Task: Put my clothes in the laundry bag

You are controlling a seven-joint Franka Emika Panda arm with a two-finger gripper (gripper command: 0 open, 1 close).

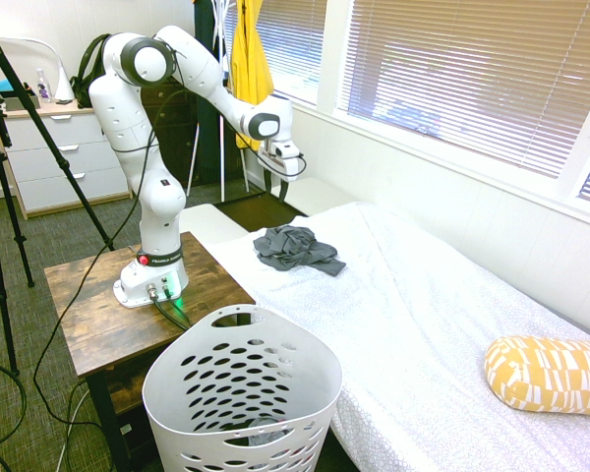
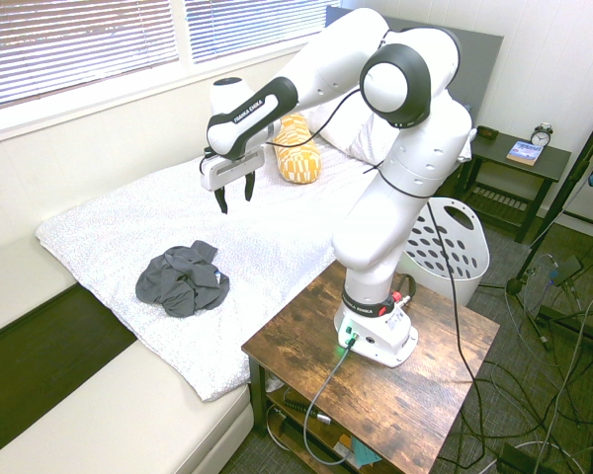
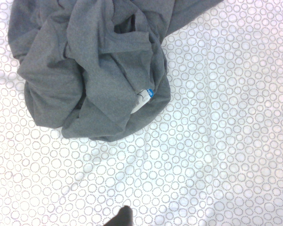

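Observation:
The clothes (image 1: 295,249) are a crumpled dark grey garment lying on the white bedspread near the bed's foot, also seen as clothes (image 2: 183,277) and close up as clothes (image 3: 92,70) with a small white label. My gripper (image 2: 235,196) hangs open and empty well above the bed, up and to the side of the garment; it shows as gripper (image 1: 283,169) too. The laundry bag (image 1: 241,398) is a white perforated basket on the floor beside the bed and the wooden stand, with something dark at its bottom. It appears as laundry bag (image 2: 447,249) behind the arm.
The bed (image 1: 423,324) has a white circle-print cover, with a yellow patterned pillow (image 1: 546,374) near its head. The arm stands on a wooden table (image 1: 93,305). A yellow garment (image 1: 248,69) hangs by the window. A low white bench (image 2: 99,415) runs along the bed's foot.

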